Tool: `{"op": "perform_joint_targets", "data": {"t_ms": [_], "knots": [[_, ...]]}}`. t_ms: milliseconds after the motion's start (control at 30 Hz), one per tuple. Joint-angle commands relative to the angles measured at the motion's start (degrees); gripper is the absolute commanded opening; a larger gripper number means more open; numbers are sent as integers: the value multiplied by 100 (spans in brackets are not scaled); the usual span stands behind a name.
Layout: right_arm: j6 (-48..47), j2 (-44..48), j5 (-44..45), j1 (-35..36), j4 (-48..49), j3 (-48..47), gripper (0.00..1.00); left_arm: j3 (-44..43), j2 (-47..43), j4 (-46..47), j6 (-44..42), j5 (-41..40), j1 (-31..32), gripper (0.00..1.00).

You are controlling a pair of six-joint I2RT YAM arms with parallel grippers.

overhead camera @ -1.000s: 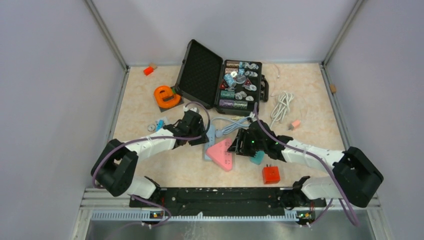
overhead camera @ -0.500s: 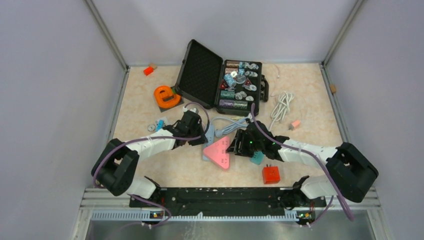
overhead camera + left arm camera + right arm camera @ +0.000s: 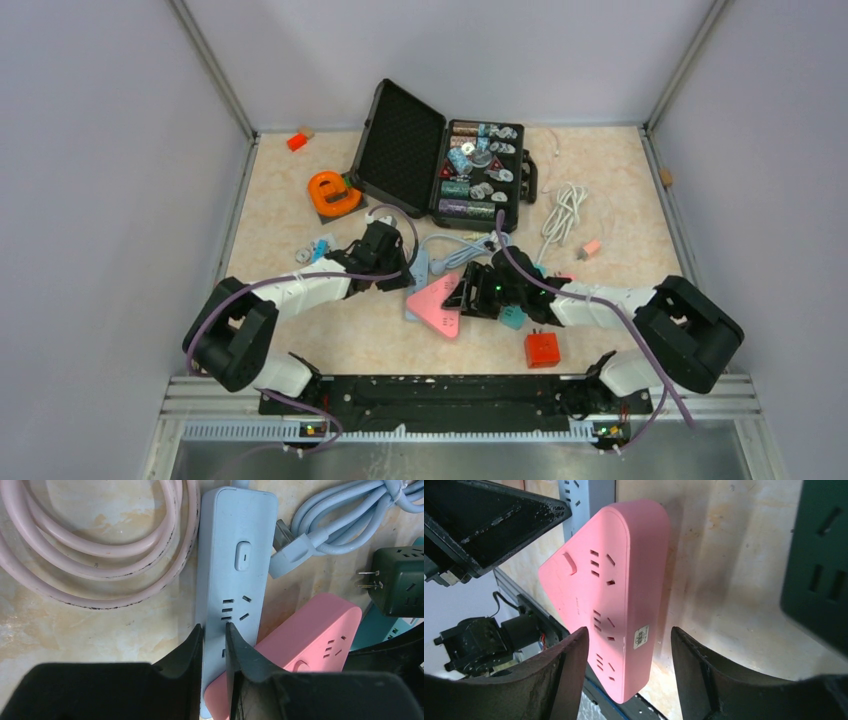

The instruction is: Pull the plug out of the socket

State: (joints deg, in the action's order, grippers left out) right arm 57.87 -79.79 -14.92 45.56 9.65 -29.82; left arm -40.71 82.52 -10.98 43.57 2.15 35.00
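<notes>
A: Beige surface [image 3: 620, 200], pale walls [image 3: 100, 200] around it. Right tool [image 3: 629, 632] is nearest, with fingers apart, straddling the pink socket block [image 3: 619, 580] and not closed on it.
B: Left tool [image 3: 214, 640]?
A: Fingers nearly together on the middle of the blue power strip [image 3: 240, 530]. Pinching or just pressing, can't tell.
B: Plug?
A: Pink block overlaps the strip's near end, and the joint is hidden. A grey-blue plug [image 3: 295, 555] lies loose just right of the strip. Open black case [image 3: 440, 160] sits behind.

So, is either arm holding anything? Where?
Right gripper: nothing, jaws open astride the pink triangular socket block. Left gripper: nearly shut at the middle of the light blue power strip; grip unclear.
</notes>
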Motion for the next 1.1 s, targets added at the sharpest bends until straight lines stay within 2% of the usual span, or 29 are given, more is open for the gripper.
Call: {"op": "perform_joint_targets", "data": {"t_ms": [0, 133, 300, 467, 600, 667, 733, 833, 900, 1000, 1067], "knots": [[257, -158, -294, 106, 900, 127, 62, 278, 373, -361, 1, 225, 77, 20], [506, -309, -466, 111, 1581, 304, 61, 291, 420, -335, 27, 308, 70, 20], [882, -273, -321, 150, 3129, 859, 56, 298, 440, -326, 45, 372, 69, 20], [910, -308, -260, 153, 3583, 1000, 48, 346, 428, -298, 96, 451, 70, 19], [967, -387, -287, 147, 3827, 1065, 36, 400, 376, -261, 150, 503, 68, 19], [1018, -448, -315, 148, 4024, 1123, 34, 438, 338, -243, 182, 535, 69, 19], [1057, -482, -319, 161, 4117, 1158, 34, 475, 306, -214, 207, 565, 69, 19], [1112, -482, -316, 172, 4041, 1161, 45, 514, 257, -204, 237, 614, 68, 19], [1174, -485, -352, 201, 4033, 1115, 49, 557, 237, -188, 258, 634, 73, 18], [1264, -516, -416, 234, 4068, 1024, 49, 607, 229, -151, 279, 658, 73, 18], [1345, -621, -515, 238, 4082, 924, 44, 619, 253, -150, 295, 655, 71, 18]]}}
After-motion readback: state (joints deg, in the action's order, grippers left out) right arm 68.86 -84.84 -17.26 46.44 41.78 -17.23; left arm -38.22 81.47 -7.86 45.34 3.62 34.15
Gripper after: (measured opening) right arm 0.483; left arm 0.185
